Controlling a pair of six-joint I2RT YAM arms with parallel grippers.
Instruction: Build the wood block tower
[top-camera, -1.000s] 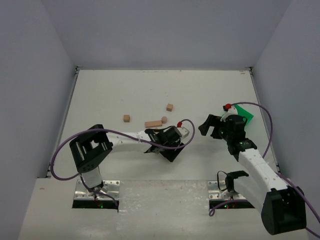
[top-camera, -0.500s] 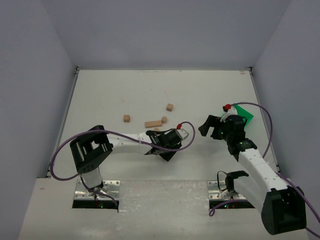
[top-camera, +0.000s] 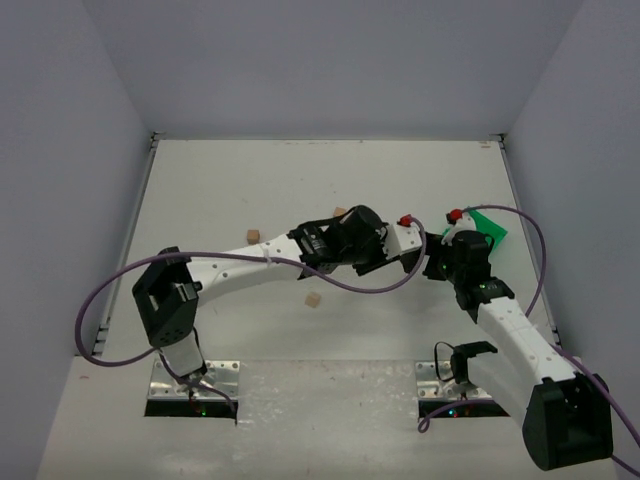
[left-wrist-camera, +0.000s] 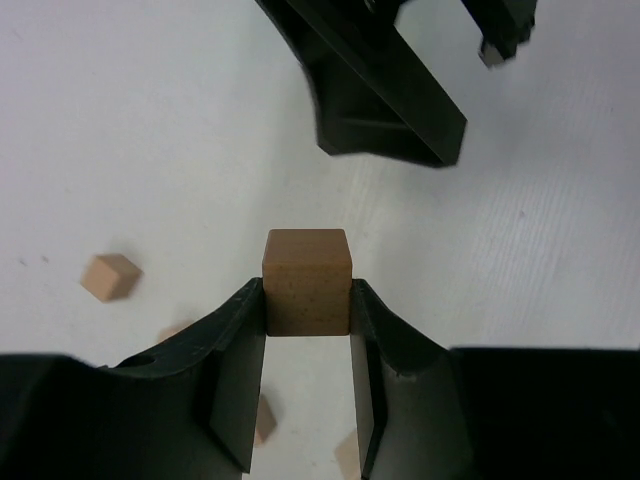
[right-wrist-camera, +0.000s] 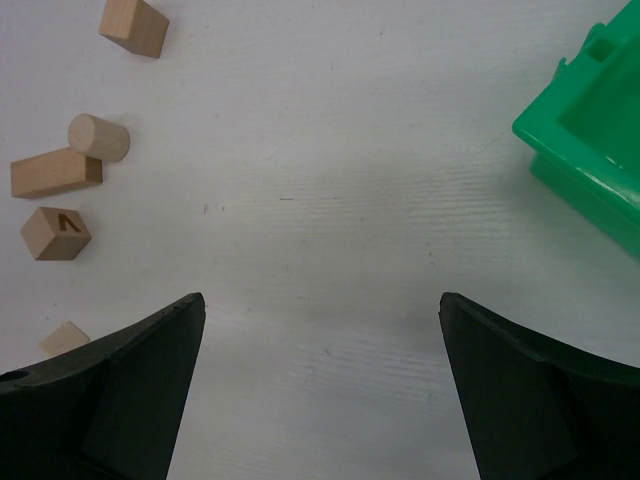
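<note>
White tabletop (top-camera: 220, 180) sits between pale grey walls. Left gripper (left-wrist-camera: 306, 300) is clamped on a tan wooden cube (left-wrist-camera: 306, 265), which pokes out past its fingertips and is held above the table. Right gripper (right-wrist-camera: 322, 305) is spread wide with nothing between its fingers. Ahead to its left lie a bar (right-wrist-camera: 55, 172), a cylinder (right-wrist-camera: 98, 137) touching the bar's end, and three loose cubes (right-wrist-camera: 55, 233). A green bin (right-wrist-camera: 590, 130) stands ahead to its right.
</note>
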